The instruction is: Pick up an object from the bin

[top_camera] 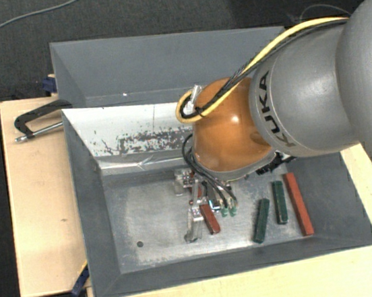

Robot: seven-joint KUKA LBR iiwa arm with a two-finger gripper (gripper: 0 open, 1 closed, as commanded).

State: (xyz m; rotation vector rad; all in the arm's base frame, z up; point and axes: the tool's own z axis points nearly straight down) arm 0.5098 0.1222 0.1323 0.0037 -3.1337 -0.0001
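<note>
The long red stick (298,204) is taken as landmark; it lies on the floor of the grey bin (146,204), close to the right wall. 2 dark green sticks are seen just left of it: 1 (279,201) lies beside it and roughly parallel, the other (261,221) is further left and tilted. The hand (204,218) is placed well left of the long red stick, low over the bin floor, under the arm's orange cover (227,129). A short red-brown stick (211,221) is seen right at the hand, well left of the landmark. Whether it is gripped cannot be told, nor whether the hand is spread or pressed together. A small green bit (233,209) is seen between hand and landmark. 1 tiny dark speck (140,245) is noted far left of the landmark.
</note>
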